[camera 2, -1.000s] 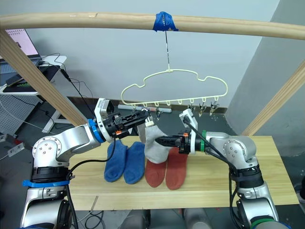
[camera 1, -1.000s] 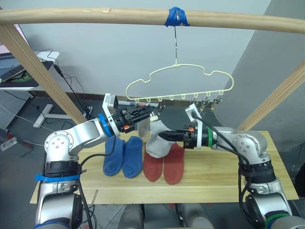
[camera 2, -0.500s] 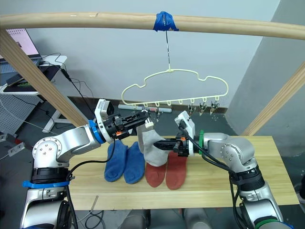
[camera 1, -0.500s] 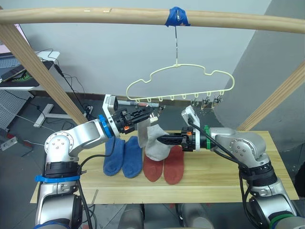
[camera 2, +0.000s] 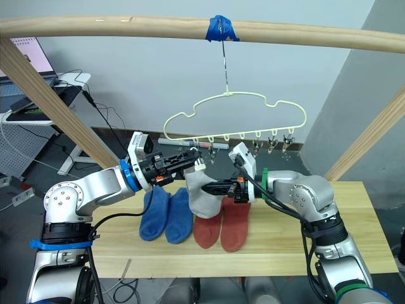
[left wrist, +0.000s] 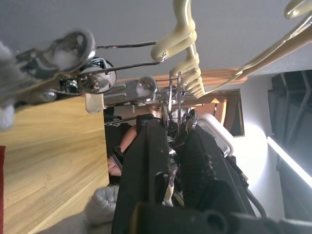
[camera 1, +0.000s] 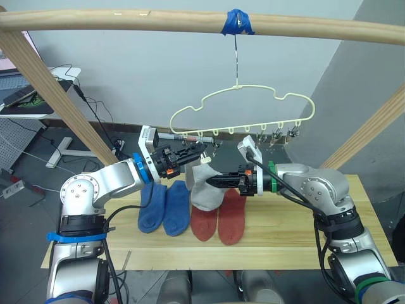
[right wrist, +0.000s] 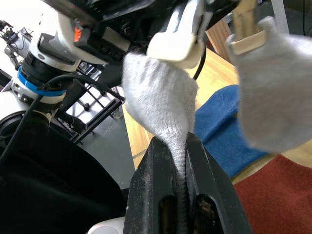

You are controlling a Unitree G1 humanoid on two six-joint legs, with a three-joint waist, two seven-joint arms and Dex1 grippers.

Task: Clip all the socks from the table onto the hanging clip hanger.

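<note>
While the right gripper (camera 1: 211, 180) pinches a light grey sock (camera 1: 205, 190) tight between its two black fingers (right wrist: 161, 165), the sock hangs in the air above the table (camera 1: 291, 234). The left gripper (camera 1: 201, 151) is just beside it, up at the row of silver clips (camera 1: 273, 134) under the clip hanger (camera 1: 243, 111). Its fingers (left wrist: 151, 161) are close together around a silver clip (left wrist: 175, 119), and the top of the grey sock is at the clip's pale jaws.

The pale yellow hanger hangs by its metal hook (camera 1: 235, 54) from a thick wooden rail (camera 1: 126, 20) with blue tape (camera 1: 236, 20). Another grey sock (right wrist: 273, 87) is seen close by in the right wrist view.

On the pale wood table, two blue socks (camera 1: 163, 206) lie side by side. Two rust-red socks (camera 1: 220, 221) lie next to them, on the robot's right.

Behind is a grey wall (camera 1: 139, 76). A white desk (camera 1: 44, 85) with cables stands far off on the left, and slanted wooden beams (camera 1: 57, 101) hold up the rail.
</note>
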